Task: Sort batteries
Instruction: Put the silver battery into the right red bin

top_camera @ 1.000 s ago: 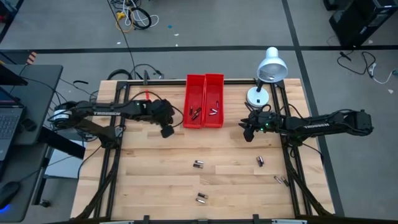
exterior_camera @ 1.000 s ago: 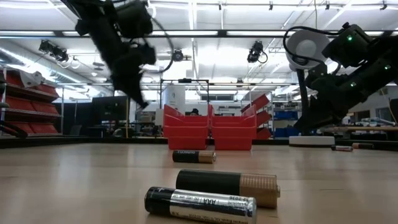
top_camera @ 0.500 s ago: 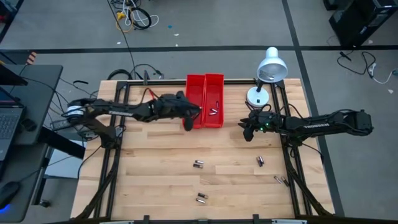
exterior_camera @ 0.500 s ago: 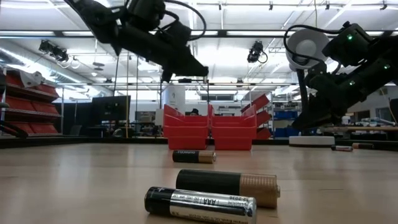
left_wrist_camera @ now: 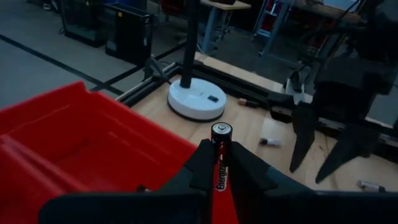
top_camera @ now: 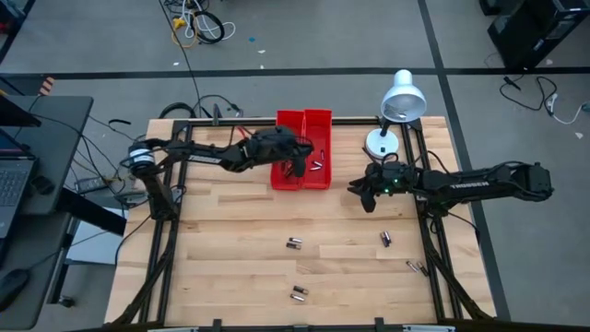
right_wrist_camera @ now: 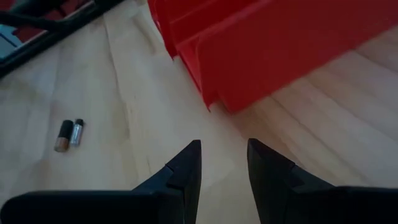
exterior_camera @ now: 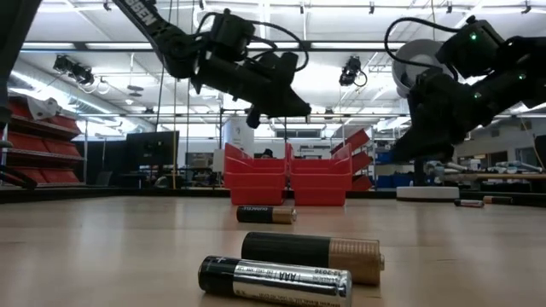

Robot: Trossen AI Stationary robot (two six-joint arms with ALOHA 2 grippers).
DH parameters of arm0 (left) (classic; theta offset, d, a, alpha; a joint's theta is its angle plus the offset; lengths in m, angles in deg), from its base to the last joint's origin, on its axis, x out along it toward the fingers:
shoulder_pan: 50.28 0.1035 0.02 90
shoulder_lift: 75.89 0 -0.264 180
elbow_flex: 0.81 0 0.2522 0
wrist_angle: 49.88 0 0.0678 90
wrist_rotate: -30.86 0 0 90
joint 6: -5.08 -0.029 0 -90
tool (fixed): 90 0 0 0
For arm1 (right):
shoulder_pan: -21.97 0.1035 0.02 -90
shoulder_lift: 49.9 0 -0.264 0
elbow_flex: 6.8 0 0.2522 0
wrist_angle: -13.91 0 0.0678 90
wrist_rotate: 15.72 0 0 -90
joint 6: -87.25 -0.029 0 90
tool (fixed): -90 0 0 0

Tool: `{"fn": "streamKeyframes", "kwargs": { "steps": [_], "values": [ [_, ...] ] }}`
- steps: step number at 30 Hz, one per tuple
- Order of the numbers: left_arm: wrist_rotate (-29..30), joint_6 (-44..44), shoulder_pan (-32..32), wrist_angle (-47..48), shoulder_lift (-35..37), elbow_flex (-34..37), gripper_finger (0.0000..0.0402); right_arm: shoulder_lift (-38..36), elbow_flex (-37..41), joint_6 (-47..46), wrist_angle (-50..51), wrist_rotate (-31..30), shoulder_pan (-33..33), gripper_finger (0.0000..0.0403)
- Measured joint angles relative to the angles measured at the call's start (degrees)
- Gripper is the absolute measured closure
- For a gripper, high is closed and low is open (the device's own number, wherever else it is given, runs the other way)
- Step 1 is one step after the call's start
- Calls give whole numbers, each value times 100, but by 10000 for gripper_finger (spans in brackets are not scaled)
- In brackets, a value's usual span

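Note:
My left gripper (top_camera: pixel 300 170) reaches nearly level over the two red bins (top_camera: pixel 302 138), near their near end, and is shut on one battery (left_wrist_camera: pixel 221 158). My right gripper (top_camera: pixel 356 188) hovers open and empty above the table, right of the bins; its fingers (right_wrist_camera: pixel 186 165) have bare wood between them. Loose batteries lie on their sides on the table: a pair (top_camera: pixel 294 244) at the middle, a pair (top_camera: pixel 297 294) near the front edge, and others (top_camera: pixel 385 239) (top_camera: pixel 415 267) at the right. A few batteries (top_camera: pixel 318 166) lie in the right bin. My left gripper pinches the battery's body (left_wrist_camera: pixel 220 174) between its two fingers. The battery lies along the fingers, and its capped end (left_wrist_camera: pixel 221 130) sticks out past the fingertips. The fingers come nearly level from the table's left. The battery is lifted clear above the red bin (left_wrist_camera: pixel 74 143).
A white desk lamp (top_camera: pixel 396 101) with a round base (left_wrist_camera: pixel 196 99) stands at the far right, close behind my right arm. Black frame rails (top_camera: pixel 433 258) run along the left and right sides of the table. Open wood lies in front of the bins.
My left gripper has swung toward the table's right edge, from left of the bins to over them. It has tipped up from pointing down to nearly level, staying shut. My right gripper has shifted slightly toward the bins.

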Motion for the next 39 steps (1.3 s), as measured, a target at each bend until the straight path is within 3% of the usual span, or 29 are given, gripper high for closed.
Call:
{"fn": "streamKeyframes", "kwargs": {
  "steps": [17, 29, 39],
  "values": [
    [86, 53, -48, -184, -329, -222, 359, 0, -46, 67, 347, -86, 0, 286],
    [86, 395, -48, -288, -329, -220, 359, 0, -46, -36, 307, -715, 0, 286],
    [-84, 744, 233, 505, -362, -218, 359, 0, -46, -586, 73, -596, 222, 286]
  ]
}}
